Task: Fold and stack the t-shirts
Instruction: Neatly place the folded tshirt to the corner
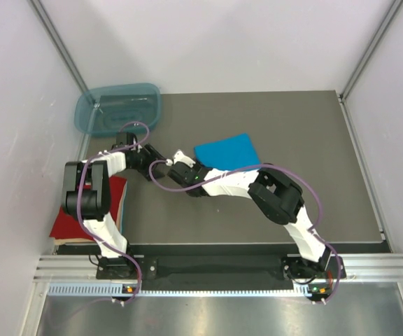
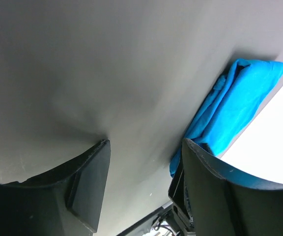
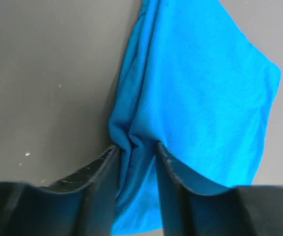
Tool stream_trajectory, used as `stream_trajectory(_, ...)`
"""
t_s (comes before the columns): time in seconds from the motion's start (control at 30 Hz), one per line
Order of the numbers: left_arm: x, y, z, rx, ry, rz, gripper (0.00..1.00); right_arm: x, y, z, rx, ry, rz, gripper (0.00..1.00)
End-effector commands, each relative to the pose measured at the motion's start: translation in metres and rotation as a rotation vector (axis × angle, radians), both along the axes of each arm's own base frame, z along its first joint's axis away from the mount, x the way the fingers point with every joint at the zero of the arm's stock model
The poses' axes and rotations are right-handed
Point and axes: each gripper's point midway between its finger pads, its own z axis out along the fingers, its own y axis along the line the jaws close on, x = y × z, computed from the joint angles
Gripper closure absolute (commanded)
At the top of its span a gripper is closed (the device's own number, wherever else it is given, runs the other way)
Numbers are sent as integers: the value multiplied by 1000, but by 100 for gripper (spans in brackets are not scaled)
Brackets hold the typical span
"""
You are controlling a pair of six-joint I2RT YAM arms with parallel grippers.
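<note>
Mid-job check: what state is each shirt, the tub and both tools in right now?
turquoise t-shirt: folded, flat on the table, one edge bunched in the right tool.
red t-shirt: folded, at the table's near-left corner.
tub: upright, at the far-left corner.
left tool: open, holding nothing.
right tool: part open around the edge of the turquoise t-shirt.

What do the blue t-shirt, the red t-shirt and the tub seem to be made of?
The blue t-shirt: soft matte cloth, perhaps cotton; it wrinkles and bunches. The red t-shirt: matte cloth too, folded flat. The tub: likely plastic, translucent blue-green, slightly glossy.
</note>
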Motion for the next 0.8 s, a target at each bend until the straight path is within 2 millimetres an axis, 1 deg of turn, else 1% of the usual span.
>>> stream_trajectory(0.0,9,7,11,38,-65,31,35,6,11,12,62,-4,30,60)
stream_trajectory(0.03,10,8,12,44,-66,39,35,8,11,14,61,-9,29,57)
stream_trajectory(0.07,11,8,12,43,-67,43,35,10,11,13,54,-13,26,53)
stream_trajectory(0.1,13,8,13,40,-72,49,35,12,13,17,52,-22,28,52)
stream_trajectory(0.17,14,7,14,26,-72,51,36,14,15,16,45,-25,28,51)
stream_trajectory(0.2,14,6,13,21,-68,54,36,14,19,19,57,-27,31,50)
stream_trajectory(0.33,14,5,8,11,-55,47,37,14,24,20,78,-15,40,51)
stream_trajectory(0.37,13,4,7,12,-54,47,37,14,25,21,78,-15,41,53)
stream_trajectory(0.4,13,4,6,13,-52,47,37,13,26,23,80,-13,46,59)
stream_trajectory(0.43,13,5,5,14,-51,50,37,12,27,24,87,-10,50,59)
stream_trajectory(0.47,13,5,4,15,-52,49,37,10,28,26,102,-4,51,63)
stream_trajectory(0.53,12,5,0,15,-39,49,37,6,27,26,114,12,47,65)
stream_trajectory(0.57,13,5,0,14,-40,48,37,4,24,23,116,20,38,65)
stream_trajectory(0.73,14,4,-1,6,-38,50,38,-10,22,5,161,93,22,67)
stream_trajectory(0.77,14,4,0,6,-38,50,38,-14,22,2,170,108,19,68)
